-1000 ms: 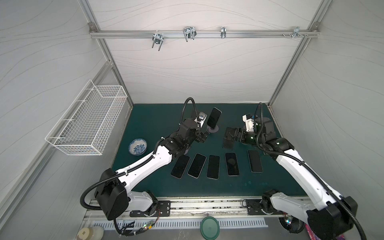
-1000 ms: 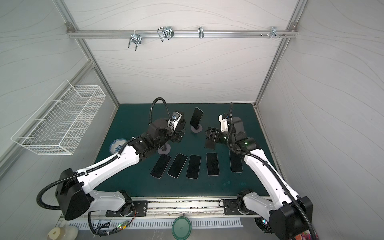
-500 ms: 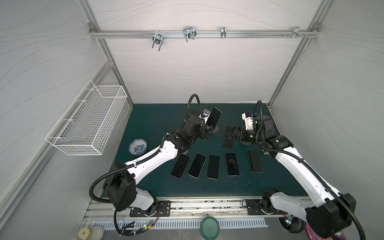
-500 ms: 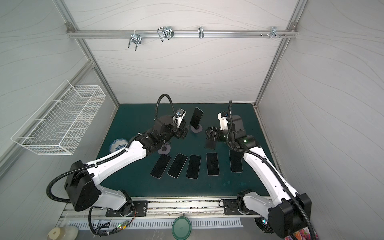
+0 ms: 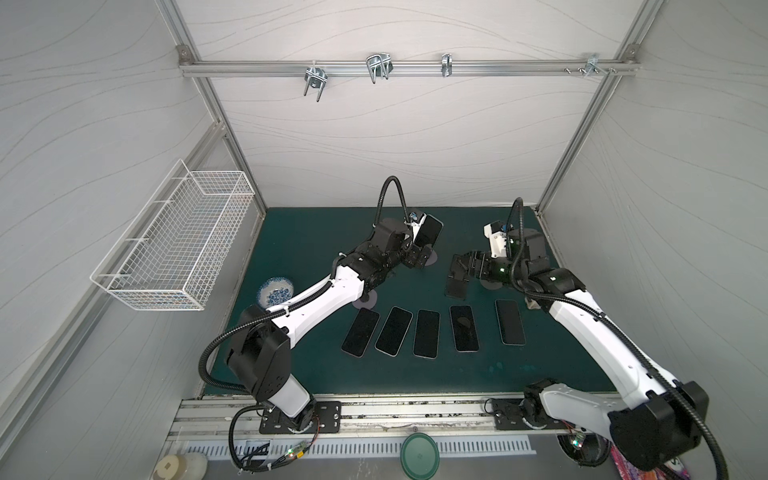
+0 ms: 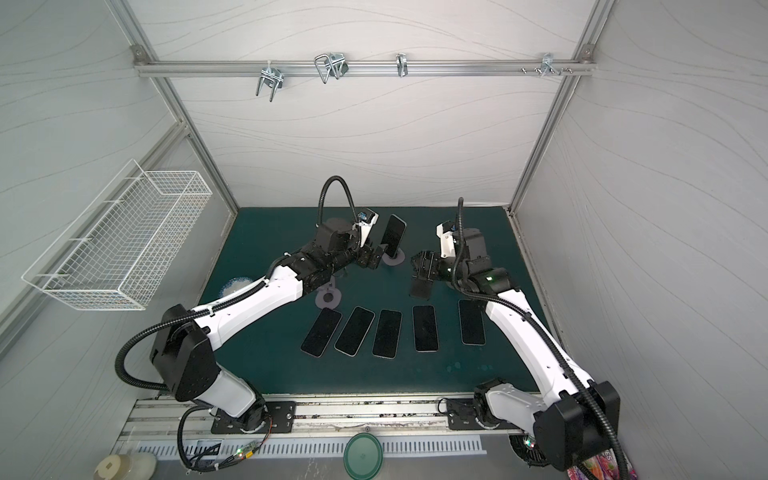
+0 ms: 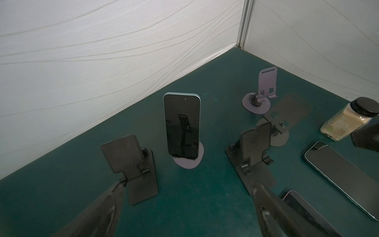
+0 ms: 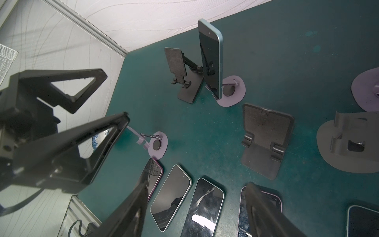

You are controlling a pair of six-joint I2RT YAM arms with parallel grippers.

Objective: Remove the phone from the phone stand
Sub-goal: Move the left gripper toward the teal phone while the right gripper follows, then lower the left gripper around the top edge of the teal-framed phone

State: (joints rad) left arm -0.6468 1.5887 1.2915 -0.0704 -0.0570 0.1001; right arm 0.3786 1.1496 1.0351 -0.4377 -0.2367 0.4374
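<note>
The phone (image 7: pixel 181 125) is dark-screened with a pale blue edge. It stands upright on a purple phone stand (image 7: pixel 188 163) with a round base, near the back middle of the green mat, and shows in both top views (image 5: pixel 428 237) (image 6: pixel 392 235). My left gripper (image 7: pixel 188 184) is open, a little short of the phone and facing its screen, with only bare mat between its fingers. It appears in both top views (image 5: pixel 419 259) (image 6: pixel 374 257). My right gripper (image 8: pixel 196 184) is also open and holds nothing. It hovers to the right of the stand (image 5: pixel 459 270), behind the flat phones.
Several phones (image 5: pixel 426 332) lie flat in a row on the mat. Two black folding stands (image 7: pixel 131 160) (image 7: pixel 254 147) flank the phone. More purple stands (image 7: pixel 264 90), a spice jar (image 7: pixel 346 121), a patterned dish (image 5: pixel 276 289) and a wire basket (image 5: pixel 174 241) are around.
My left gripper has moved back and to the right, up to the phone on its stand. The right arm has hardly moved.
</note>
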